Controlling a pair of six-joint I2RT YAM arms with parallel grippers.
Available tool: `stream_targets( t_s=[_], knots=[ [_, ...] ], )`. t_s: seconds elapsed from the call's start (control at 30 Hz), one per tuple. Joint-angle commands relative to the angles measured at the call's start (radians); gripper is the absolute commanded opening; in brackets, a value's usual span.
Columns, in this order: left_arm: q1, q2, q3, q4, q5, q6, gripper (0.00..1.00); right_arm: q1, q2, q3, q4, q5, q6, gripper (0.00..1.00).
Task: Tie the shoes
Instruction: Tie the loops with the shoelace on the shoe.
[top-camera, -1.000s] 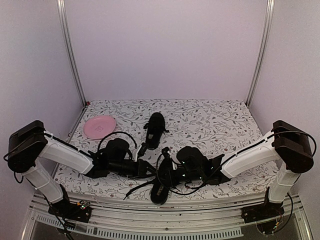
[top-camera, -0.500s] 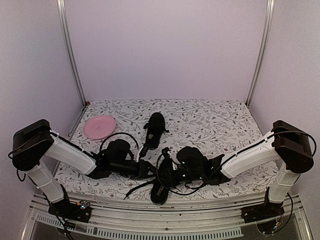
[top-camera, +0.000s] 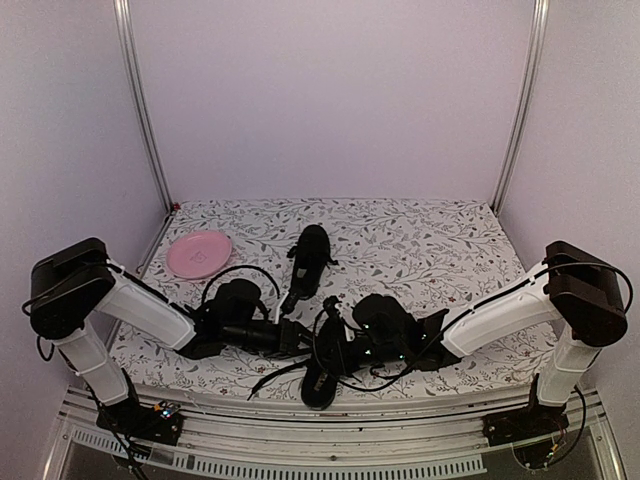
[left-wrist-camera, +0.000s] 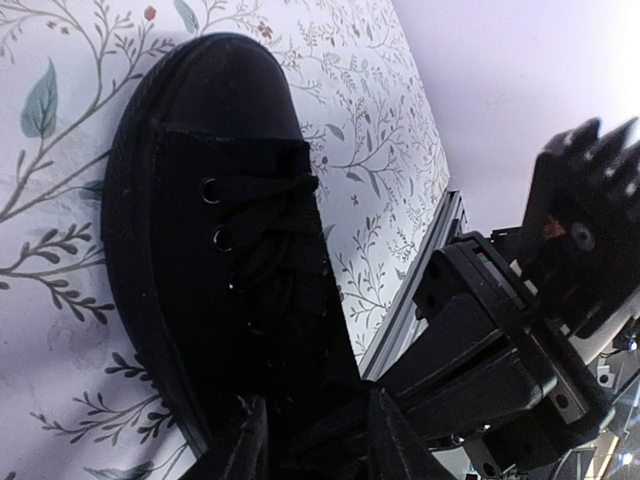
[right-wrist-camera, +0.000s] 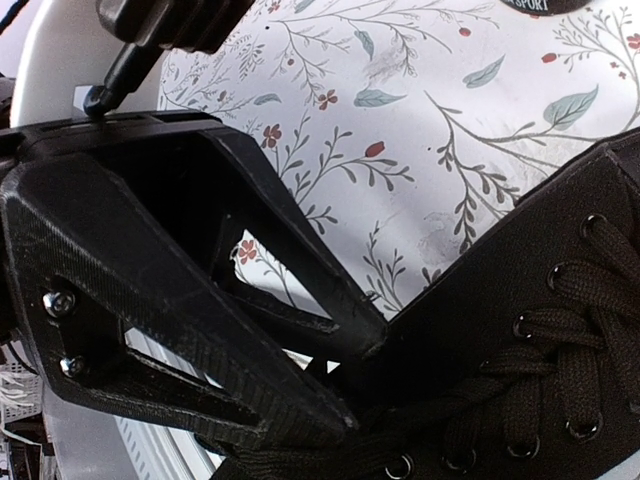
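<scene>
The near shoe (top-camera: 320, 378) lies at the table's front edge, toe away from me, with a loose lace (top-camera: 268, 379) trailing left. The far shoe (top-camera: 311, 258) lies mid-table. My left gripper (top-camera: 296, 336) and right gripper (top-camera: 338, 345) meet over the near shoe's laced top. In the left wrist view the near shoe (left-wrist-camera: 230, 200) fills the frame. My left gripper (left-wrist-camera: 315, 440) has its fingers apart over the shoe's rear lacing, with dark material between them. In the right wrist view the left gripper (right-wrist-camera: 170, 270) sits against the shoe (right-wrist-camera: 560, 330). The right gripper's own fingertips are not distinct there.
A pink plate (top-camera: 198, 253) lies at the back left of the floral tablecloth (top-camera: 440, 250). The metal front rail (top-camera: 300, 455) runs just below the near shoe. Cables loop over both wrists. Upright frame posts (top-camera: 140, 110) stand at the back corners.
My left arm has crept to the right, bringing its gripper closer to the near shoe and the right gripper. The right arm and both shoes have hardly moved.
</scene>
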Motion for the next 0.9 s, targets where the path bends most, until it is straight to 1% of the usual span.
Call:
stream_targets(
  t_s=[0.0,0.13,0.2,0.43,0.7,0.87],
  knots=[
    [-0.022,0.024,-0.01,0.055,0.083,-0.008,0.32,-0.008,-0.003,-0.007,-0.011,0.037,0.0,0.02],
    [-0.027,0.037,-0.023,0.08,0.094,-0.021,0.21,-0.007,-0.007,-0.012,-0.011,0.04,-0.002,0.02],
    [-0.028,0.04,-0.032,0.091,0.096,-0.031,0.13,-0.007,-0.011,-0.013,-0.011,0.042,0.0,0.02],
    [-0.031,0.044,-0.068,0.096,0.084,-0.058,0.01,-0.007,-0.019,-0.017,-0.011,0.048,0.002,0.02],
    [-0.031,0.036,-0.08,0.102,0.066,-0.07,0.0,-0.007,-0.027,-0.023,-0.011,0.054,0.004,0.02],
    [-0.023,0.011,-0.079,0.077,0.029,-0.073,0.0,-0.006,-0.056,-0.036,-0.014,0.072,0.003,0.02]
  ],
)
